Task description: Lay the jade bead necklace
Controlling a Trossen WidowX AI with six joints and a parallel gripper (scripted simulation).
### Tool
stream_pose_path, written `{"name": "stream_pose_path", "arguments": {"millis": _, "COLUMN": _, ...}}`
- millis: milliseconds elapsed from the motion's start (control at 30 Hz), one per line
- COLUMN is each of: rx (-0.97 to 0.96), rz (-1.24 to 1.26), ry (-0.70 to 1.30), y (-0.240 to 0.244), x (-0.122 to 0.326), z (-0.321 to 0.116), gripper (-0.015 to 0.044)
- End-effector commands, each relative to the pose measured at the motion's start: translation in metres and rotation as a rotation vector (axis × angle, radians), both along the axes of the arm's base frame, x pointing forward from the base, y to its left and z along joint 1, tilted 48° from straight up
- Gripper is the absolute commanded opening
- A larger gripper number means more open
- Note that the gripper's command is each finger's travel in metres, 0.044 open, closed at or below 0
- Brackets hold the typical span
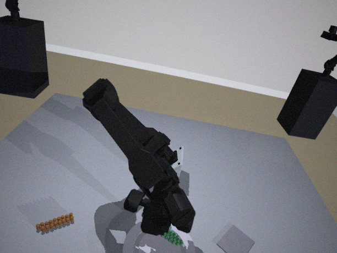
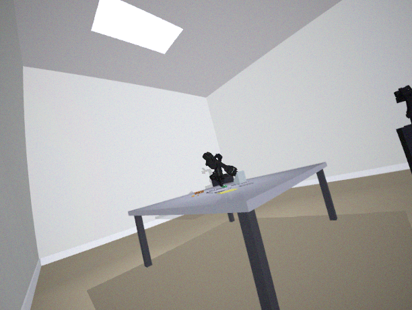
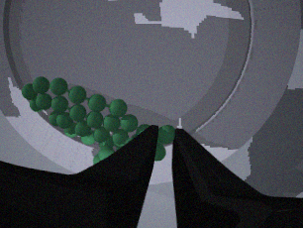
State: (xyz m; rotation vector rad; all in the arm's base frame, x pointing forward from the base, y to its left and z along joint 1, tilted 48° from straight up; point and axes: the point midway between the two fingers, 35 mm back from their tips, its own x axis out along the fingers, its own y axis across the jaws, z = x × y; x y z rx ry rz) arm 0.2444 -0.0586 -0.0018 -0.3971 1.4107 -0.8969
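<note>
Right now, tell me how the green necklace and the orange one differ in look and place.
The jade bead necklace is green; the orange bead strand is orange-brown. The green necklace is bunched over the round bead board; the orange strand lies off it, in a neat narrow band. Both are made of round beads.

Green bead necklace (image 1: 174, 237) (image 2: 224, 186) (image 3: 94, 119) bunched across pale round board (image 1: 129, 239) (image 3: 274, 64), loop not spread.

Gray table (image 1: 234, 165) (image 2: 202, 205), orange beads (image 1: 55, 222) (image 2: 198, 193), round bead board (image 1: 130, 236) (image 2: 215, 191) (image 3: 272, 64), yellow strip (image 2: 227, 191) lying on it.
</note>
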Motion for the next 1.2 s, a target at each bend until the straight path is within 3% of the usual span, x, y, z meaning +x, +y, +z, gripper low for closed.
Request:
{"name": "stream_pose_path", "arguments": {"millis": 0, "rx": 0.003, "rz": -0.001, "ry": 0.0, "y": 0.0004, "x": 0.0, "z": -0.0002, "gripper": 0.0079}}
{"name": "stream_pose_path", "arguments": {"millis": 467, "rx": 0.004, "rz": -0.007, "ry": 0.014, "y": 0.0075, "x": -0.0027, "z": 0.0056, "gripper": 0.044}}
{"name": "stream_pose_path", "arguments": {"millis": 1167, "rx": 0.004, "rz": -0.009, "ry": 0.017, "y": 0.0073, "x": -0.0006, "z": 0.0081, "gripper": 0.044}}
